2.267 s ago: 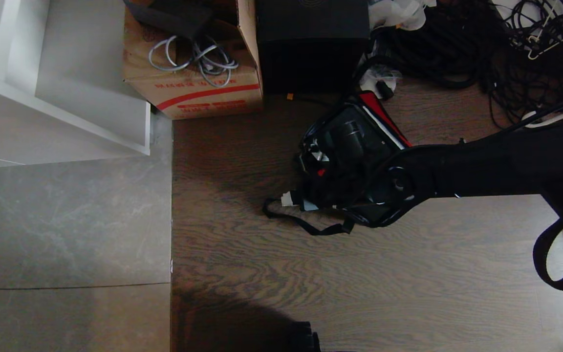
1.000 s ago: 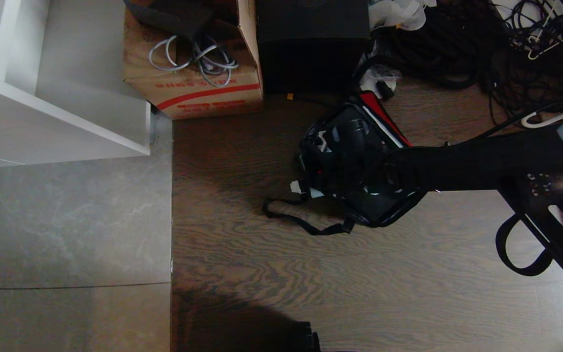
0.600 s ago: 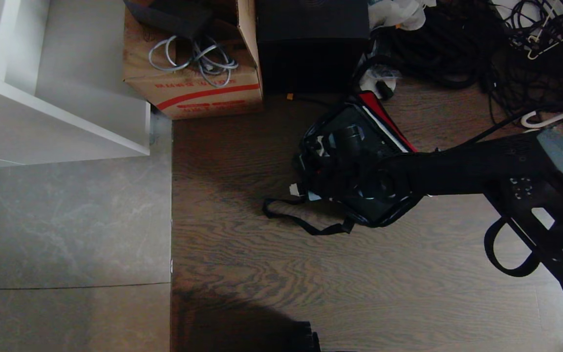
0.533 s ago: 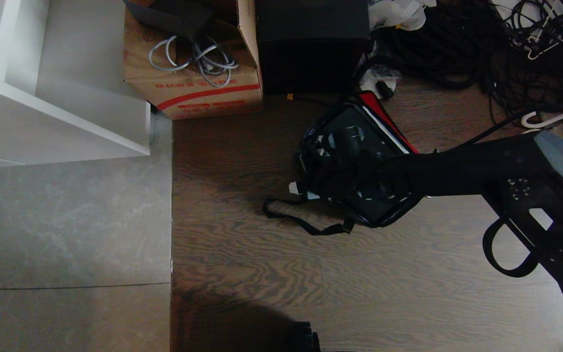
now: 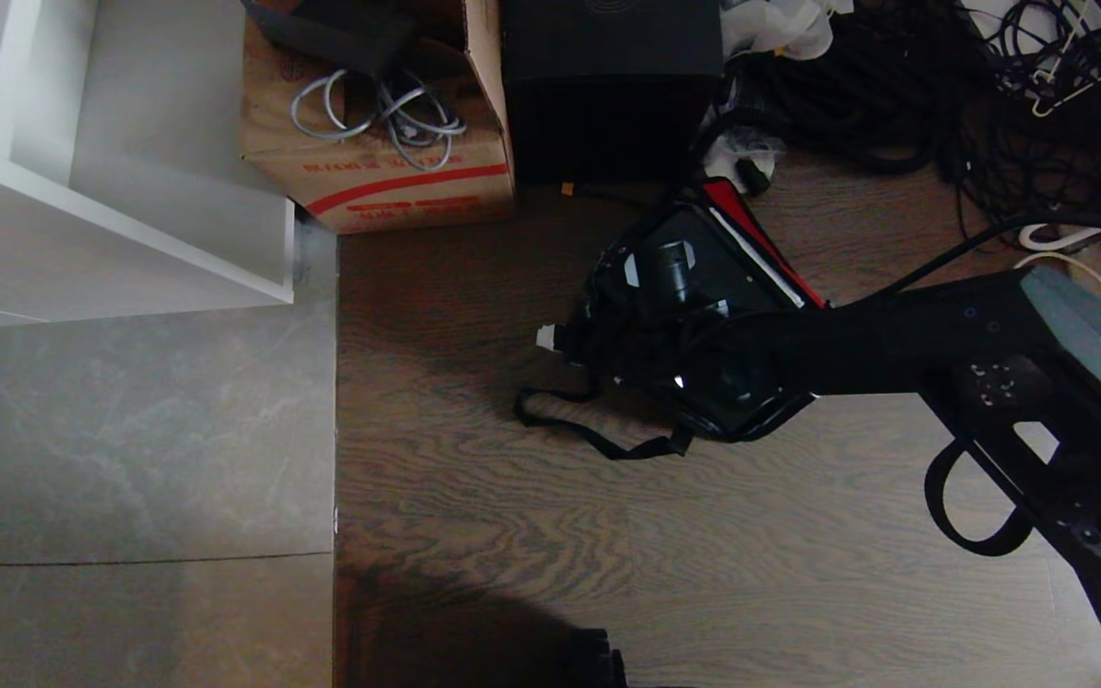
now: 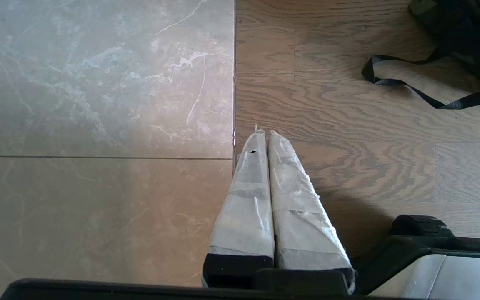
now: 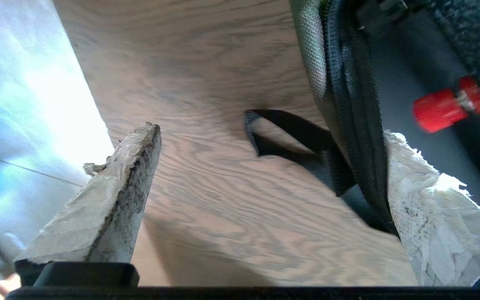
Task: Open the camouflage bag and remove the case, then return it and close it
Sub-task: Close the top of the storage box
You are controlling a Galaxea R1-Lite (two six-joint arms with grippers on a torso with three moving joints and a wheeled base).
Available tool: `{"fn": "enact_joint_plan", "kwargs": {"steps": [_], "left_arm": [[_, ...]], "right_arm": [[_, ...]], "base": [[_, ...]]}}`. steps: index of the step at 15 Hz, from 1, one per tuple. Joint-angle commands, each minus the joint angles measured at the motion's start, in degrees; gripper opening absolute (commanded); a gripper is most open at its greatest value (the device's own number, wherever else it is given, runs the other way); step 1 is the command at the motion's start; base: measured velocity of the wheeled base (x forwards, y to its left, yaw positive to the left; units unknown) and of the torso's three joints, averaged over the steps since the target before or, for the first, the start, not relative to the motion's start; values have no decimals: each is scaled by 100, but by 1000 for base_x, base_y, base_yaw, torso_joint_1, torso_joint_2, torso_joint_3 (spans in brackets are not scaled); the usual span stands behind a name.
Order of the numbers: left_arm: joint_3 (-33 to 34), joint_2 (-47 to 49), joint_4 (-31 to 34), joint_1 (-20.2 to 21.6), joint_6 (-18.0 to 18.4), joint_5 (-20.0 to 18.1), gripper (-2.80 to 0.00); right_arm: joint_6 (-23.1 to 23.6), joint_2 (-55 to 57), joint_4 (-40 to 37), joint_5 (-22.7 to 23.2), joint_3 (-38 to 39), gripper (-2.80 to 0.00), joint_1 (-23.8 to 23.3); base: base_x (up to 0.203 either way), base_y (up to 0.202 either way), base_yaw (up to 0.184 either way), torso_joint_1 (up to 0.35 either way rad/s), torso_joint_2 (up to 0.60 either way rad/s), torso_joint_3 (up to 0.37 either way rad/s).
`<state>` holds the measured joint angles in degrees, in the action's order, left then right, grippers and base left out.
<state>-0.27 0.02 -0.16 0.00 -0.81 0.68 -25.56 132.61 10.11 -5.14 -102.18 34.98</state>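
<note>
Right arm hides camouflage bag (partly).

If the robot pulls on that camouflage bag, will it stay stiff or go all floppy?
Probably floppy: the camouflage bag is soft fabric, and its strap lies limp on the floor. It may sag less than an empty bag, since the hard black case sits inside. A tug on its rim would likely drag it along the smooth wood, not tip it. The right gripper has its jaws open at that rim.

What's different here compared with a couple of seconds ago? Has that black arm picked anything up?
No. The right gripper is open, empty, and has swung toward the near-left edge of the camouflage bag, one finger now against its rim. The case shows more. The cardboard box, strap and parked left gripper are unchanged.
</note>
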Motion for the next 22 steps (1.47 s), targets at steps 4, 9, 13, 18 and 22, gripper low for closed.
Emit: {"fn": "enact_joint_plan", "kwargs": {"steps": [4, 9, 13, 18, 22], "left_arm": [[9, -8, -28, 0, -7, 2, -280], [9, -2, -22, 0, -7, 2, -280], [9, -2, -19, 0, -7, 2, -280], [9, -2, -19, 0, -2, 2, -280], [9, -2, -19, 0, -7, 2, -280]], "right_arm": [[-587, -136, 161, 187, -258, 0, 186], [-556, -289, 146, 241, -412, 0, 202], [105, -359, 143, 151, -649, 0, 19], [-222, -790, -400, 157, -261, 0, 29], [-873, -748, -1133, 380, 54, 0, 207]], "base": [[0, 0, 0, 0, 0, 0], [0, 0, 0, 0, 0, 0], [0, 0, 0, 0, 0, 0], [0, 0, 0, 0, 0, 0], [0, 0, 0, 0, 0, 0]]}}
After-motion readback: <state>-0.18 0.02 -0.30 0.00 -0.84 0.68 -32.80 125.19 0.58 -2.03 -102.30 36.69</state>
